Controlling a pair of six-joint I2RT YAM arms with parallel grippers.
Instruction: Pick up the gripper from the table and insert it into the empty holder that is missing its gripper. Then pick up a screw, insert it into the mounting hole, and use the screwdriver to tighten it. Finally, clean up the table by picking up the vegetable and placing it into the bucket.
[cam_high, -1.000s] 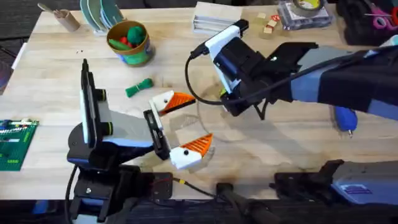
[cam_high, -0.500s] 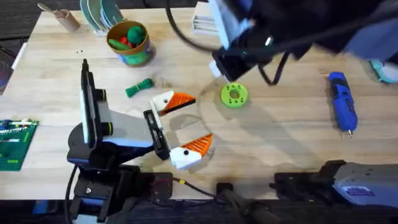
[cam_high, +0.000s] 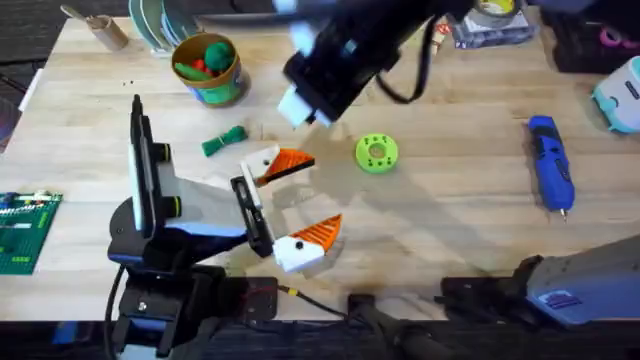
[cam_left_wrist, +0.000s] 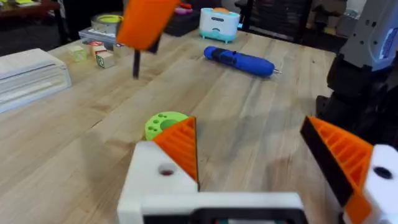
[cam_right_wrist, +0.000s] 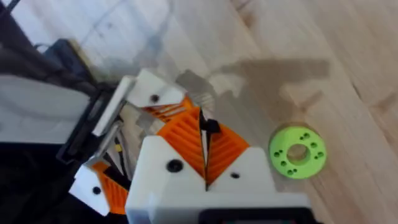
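- Room: shelving and dark clutter stood beyond the far edge, out of focus.
- Worktop: pale wood boards. Its far edge carried a tape roll, small wooden blocks and a pale blue toaster-shaped item.
- Right gripper: raised above the middle of the worktop, fingers together and clamped on a thin dark pin, judged to be the screw.
- Left gripper: low over the near worktop, fingers apart, holding nothing.
- Screwdriver: lying at the right side, well apart from both grippers. Tightening judged not yet done.
- Bucket: upright at the far left, with green and red toy items inside.
- Vegetable: on the worktop near the bucket, outside it. Clean-up outstanding.
- Green disc: flat on the worktop, just beyond the left gripper.
- White finger block: carried an orange wedge, as did its partner. No loose wedge was noted, so insertion is judged complete.
- Mounting hole: open, with no screw fitted. Screw insertion is judged the step in hand.
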